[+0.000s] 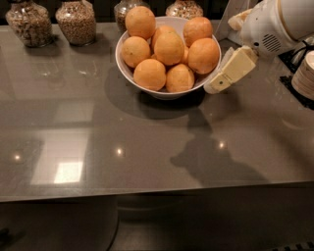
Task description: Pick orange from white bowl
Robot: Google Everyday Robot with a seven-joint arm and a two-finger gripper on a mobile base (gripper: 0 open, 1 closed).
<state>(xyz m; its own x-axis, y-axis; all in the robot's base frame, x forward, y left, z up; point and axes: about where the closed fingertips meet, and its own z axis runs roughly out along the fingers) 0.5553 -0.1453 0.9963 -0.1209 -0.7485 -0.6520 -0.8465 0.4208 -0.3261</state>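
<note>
The white bowl (pixel 162 93) stands at the back middle of the grey table and holds a pile of several oranges. The orange (pixel 202 55) on the bowl's right side is nearest my gripper. Another large orange (pixel 140 21) sits on top at the back. My gripper (pixel 223 55) hangs from the white arm at the upper right, just right of the bowl's rim and above the table. Its two cream fingers (pixel 231 69) are spread apart and hold nothing. The lower fingertip is close to the bowl's right wall.
Two glass jars of grain (pixel 76 20) stand at the back left, and two more (pixel 184 8) behind the bowl. A stack of pale plates (pixel 305 73) is at the right edge. The table's front edge (pixel 157 192) runs across the lower view.
</note>
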